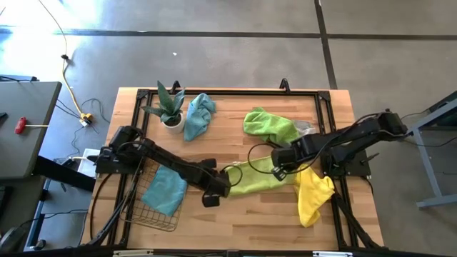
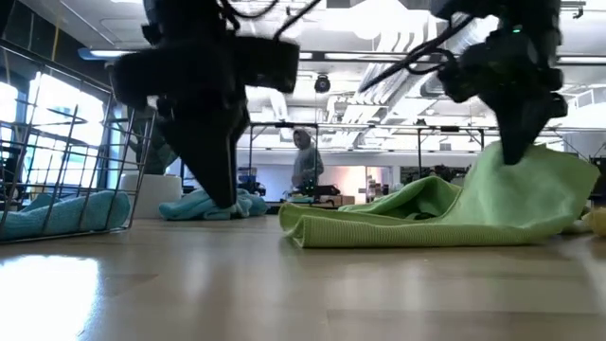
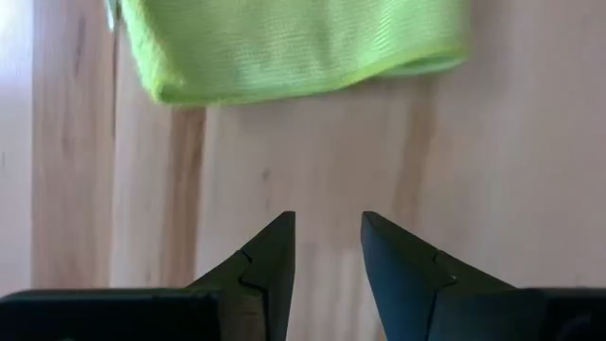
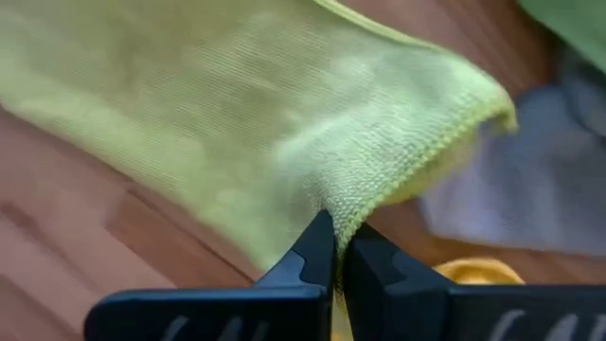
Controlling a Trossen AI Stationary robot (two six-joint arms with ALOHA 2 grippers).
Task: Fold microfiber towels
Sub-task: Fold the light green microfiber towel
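Because the lime green towel (image 1: pixel 258 178) is thin, limp microfiber, it likely weighs almost nothing, drapes wherever it is unsupported and is best taken by a hemmed corner. It lies partly doubled over near the centre of the table (image 1: pixel 235 218). At its 3 o'clock end the right hand (image 4: pixel 338 248) is pinched together on the stitched edge. At its 9 o'clock end the left hand (image 3: pixel 328 248) hovers over bare wood with fingers apart, holding nothing, near the free corner it would need to take.
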